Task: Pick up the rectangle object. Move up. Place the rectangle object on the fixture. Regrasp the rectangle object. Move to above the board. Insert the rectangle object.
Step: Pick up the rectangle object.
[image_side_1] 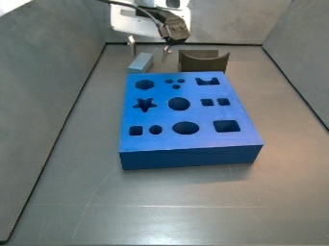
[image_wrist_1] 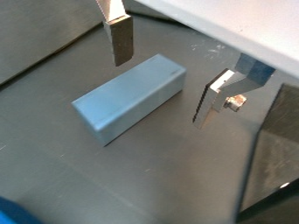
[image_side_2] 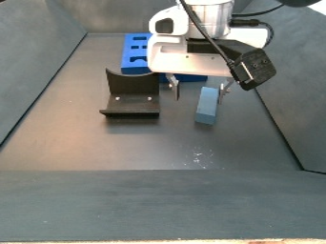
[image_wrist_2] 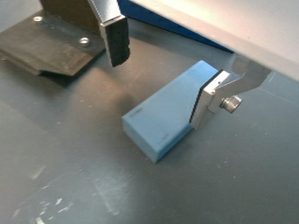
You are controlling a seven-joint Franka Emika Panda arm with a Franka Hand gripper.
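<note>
Dark floor bears the unmarked rectangle object [image_wrist_1: 128, 97] beneath the wide-spread, empty pincer [image_wrist_1: 163, 77], no writing visible.

Grey-blue rectangle object [image_wrist_1: 129, 95], bright blue board [image_side_1: 187, 123], dark brown fixture [image_side_2: 130, 94], silver fingers [image_wrist_1: 212, 94] with dark pads

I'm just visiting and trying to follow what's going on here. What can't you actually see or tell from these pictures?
- Gripper: open, its fingers either side of the rectangle object; whether the pads touch it is unclear in the second wrist view.
- Fixture: in a side view the board hides its base; in a wrist view the frame edge cuts it off.
- Board: mostly hidden behind the gripper in a side view.
</note>
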